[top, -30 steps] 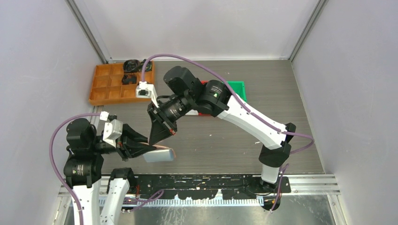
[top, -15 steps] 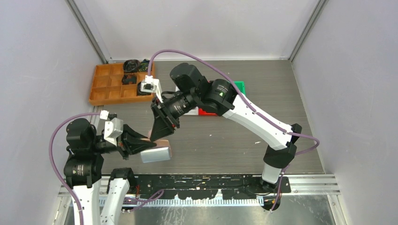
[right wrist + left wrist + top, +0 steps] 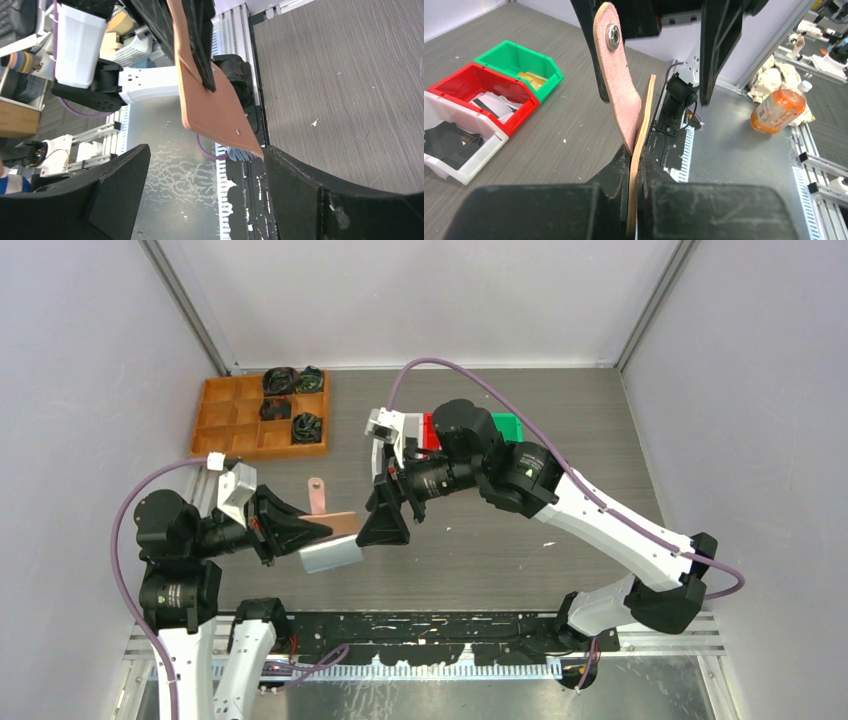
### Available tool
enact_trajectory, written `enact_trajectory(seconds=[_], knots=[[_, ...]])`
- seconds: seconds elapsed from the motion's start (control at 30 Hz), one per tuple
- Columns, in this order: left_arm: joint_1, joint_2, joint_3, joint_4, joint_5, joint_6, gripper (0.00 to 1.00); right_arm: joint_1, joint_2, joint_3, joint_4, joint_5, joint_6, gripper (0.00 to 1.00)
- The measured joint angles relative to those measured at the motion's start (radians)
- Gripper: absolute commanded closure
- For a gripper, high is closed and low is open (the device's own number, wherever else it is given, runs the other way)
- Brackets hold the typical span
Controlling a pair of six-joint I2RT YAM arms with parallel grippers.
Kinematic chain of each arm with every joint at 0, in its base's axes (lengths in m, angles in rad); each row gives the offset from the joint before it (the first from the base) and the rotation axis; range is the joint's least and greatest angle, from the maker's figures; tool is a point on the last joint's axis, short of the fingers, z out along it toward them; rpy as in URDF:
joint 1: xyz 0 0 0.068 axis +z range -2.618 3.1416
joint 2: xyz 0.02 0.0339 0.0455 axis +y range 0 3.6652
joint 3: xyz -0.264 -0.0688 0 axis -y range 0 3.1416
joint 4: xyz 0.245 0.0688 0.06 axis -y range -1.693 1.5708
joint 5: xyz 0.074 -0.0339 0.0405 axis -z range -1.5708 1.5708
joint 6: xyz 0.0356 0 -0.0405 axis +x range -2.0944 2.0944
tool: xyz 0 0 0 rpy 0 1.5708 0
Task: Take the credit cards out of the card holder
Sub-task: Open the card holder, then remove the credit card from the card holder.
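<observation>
Woodgrain table (image 3: 480, 550) — left gripper (image 3: 308, 533) pinches leather holder (image 3: 340, 523).

This is a robotics lab test cell: a grey table (image 3: 480, 550) is boxed in on three sides by plain pale panels (image 3: 80, 360), with a metal mounting rail (image 3: 660, 625) along its near edge. A wooden sorting tray (image 3: 222, 430) and plastic parts bins (image 3: 512, 424) sit at the table's far side. Past its near edge stand metal framing (image 3: 819, 160) and an orange bottle (image 3: 778, 109).
</observation>
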Motion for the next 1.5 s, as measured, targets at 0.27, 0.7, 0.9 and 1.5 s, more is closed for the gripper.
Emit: enact_trajectory(seconds=[0.27, 0.7, 0.9, 1.5], knots=[[0.0, 0.026, -0.003, 0.162, -0.027, -0.244, 1.0, 0.001, -0.023, -0.167, 0.213, 0.026, 0.064, 0.18], [0.0, 0.033, -0.003, 0.224, -0.068, -0.375, 0.38, 0.0, 0.006, -0.204, 0.469, -0.035, 0.217, 0.99], [0.0, 0.033, -0.016, 0.216, -0.087, -0.369, 0.51, -0.045, -0.002, -0.254, 0.498, -0.026, 0.273, 0.99], [0.0, 0.014, -0.044, 0.254, -0.18, -0.433, 1.0, -0.092, -0.016, -0.319, 0.69, -0.116, 0.448, 0.38]])
